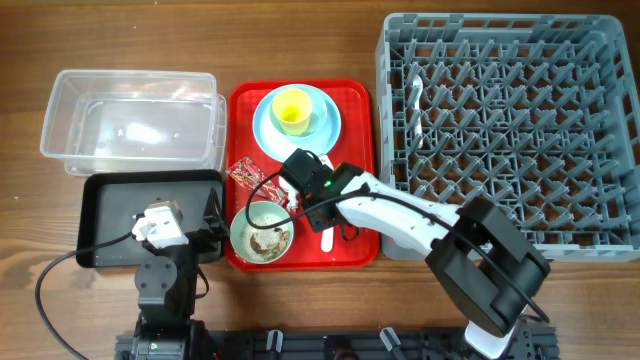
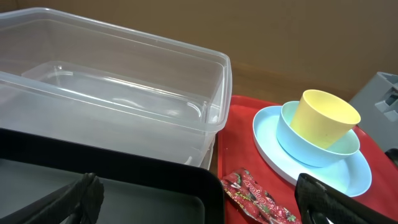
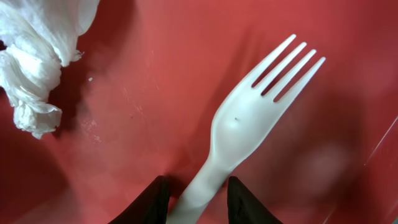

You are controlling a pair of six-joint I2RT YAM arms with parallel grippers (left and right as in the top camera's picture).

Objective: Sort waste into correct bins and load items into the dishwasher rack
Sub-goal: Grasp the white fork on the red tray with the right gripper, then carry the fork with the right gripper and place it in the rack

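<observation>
the clear tub at far left is glossy thin plastic, rectangular with rounded corners. just in front of it lies the shallow matte black tray. the left arm is upright over that tray, and its gripper is spread wide and holds nothing – the left wrist view shows its dark fingertips at the frame's two lower corners.

the smooth red tray sits next. on it, the round light blue plate carries a small blue bowl with the yellow cup nested inside. a crinkled red wrapper lies nearby. only the overhead view shows the pale green bowl, smeared brown inside.

the right wrist view shows the white plastic fork lying flat on the tray, tines pointing away, beside a crumpled tissue. the right arm reaches low across the tray – its gripper has its fingers close on either side of the fork's handle, but i cannot tell whether they pinch it.

the grey pegged rack fills the right.
</observation>
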